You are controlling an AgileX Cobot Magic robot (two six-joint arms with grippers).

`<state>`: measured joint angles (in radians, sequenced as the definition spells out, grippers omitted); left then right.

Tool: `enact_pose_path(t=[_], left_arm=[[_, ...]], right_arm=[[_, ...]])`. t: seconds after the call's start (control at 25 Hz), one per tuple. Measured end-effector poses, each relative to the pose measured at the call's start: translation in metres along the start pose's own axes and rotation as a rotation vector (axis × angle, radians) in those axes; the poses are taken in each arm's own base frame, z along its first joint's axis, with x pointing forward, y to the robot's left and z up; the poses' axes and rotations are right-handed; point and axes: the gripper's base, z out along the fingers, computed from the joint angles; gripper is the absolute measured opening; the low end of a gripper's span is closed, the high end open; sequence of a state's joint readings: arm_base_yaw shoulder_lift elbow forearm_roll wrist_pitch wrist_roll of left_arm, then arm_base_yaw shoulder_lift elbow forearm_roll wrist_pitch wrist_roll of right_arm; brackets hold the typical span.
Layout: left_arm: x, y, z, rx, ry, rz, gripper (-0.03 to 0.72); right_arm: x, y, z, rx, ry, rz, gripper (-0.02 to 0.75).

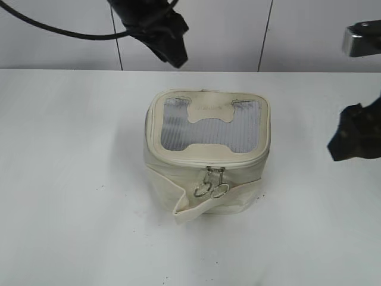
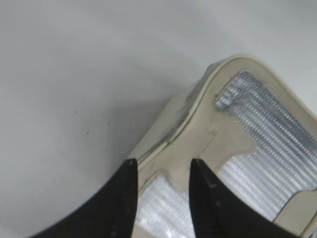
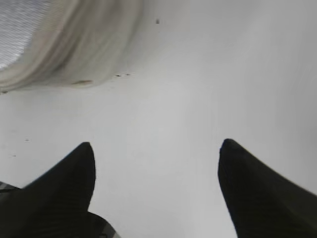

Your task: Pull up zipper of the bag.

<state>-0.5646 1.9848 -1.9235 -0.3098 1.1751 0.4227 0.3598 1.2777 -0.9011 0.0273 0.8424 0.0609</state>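
The cream-white boxy bag [image 1: 178,173] stands mid-table, with a grey mesh top panel [image 1: 211,132] and a bone-shaped patch [image 1: 209,111]. Its zipper track [image 1: 205,159] runs round the top rim. Two silver ring pulls [image 1: 211,187] hang together at the front. A loose cream band [image 1: 193,205] droops at the front. My left gripper [image 1: 169,47] hovers above the bag's back left corner; in the left wrist view its jaws [image 2: 161,166] are parted and empty over the bag's [image 2: 198,134] rim. My right gripper [image 1: 354,137] is to the right of the bag, open and empty [image 3: 156,148] over bare table.
The white table [image 1: 71,179] has small dark specks near the bag. A white tiled wall [image 1: 238,30] rises behind. A grey metal part [image 1: 362,37] juts in at the upper right. The bag's side [image 3: 74,54] shows top left in the right wrist view.
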Motion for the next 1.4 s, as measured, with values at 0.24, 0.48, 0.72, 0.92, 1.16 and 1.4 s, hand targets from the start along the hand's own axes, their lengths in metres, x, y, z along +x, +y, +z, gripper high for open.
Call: enact_pose_path(t=[0.24, 0.48, 0.72, 0.92, 1.16, 1.4], left_arm=[[0.009, 0.006, -0.049, -0.190, 0.006, -0.072, 0.276], [0.024, -0.017, -0.115, -0.247, -0.104, -0.075, 0.276], [0.086, -0.047, -0.149, -0.245, -0.083, -0.099, 0.276], [0.164, -0.074, -0.153, -0.228, -0.017, -0.113, 0.276], [0.265, -0.110, -0.156, -0.229, -0.107, -0.108, 0.276], [0.333, -0.127, -0.142, -0.267, -0.272, -0.085, 0.276]], right_arm=[[0.020, -0.021, -0.034, 0.063, -0.017, 0.050, 0.573], [0.063, -0.020, -0.062, 0.066, -0.055, 0.051, 0.573], [0.120, -0.019, -0.073, 0.054, -0.117, 0.052, 0.573], [0.159, -0.015, -0.083, 0.013, -0.260, 0.029, 0.530], [0.192, -0.012, -0.095, -0.012, -0.462, 0.014, 0.468], [0.202, -0.011, -0.102, -0.016, -0.544, 0.002, 0.450]])
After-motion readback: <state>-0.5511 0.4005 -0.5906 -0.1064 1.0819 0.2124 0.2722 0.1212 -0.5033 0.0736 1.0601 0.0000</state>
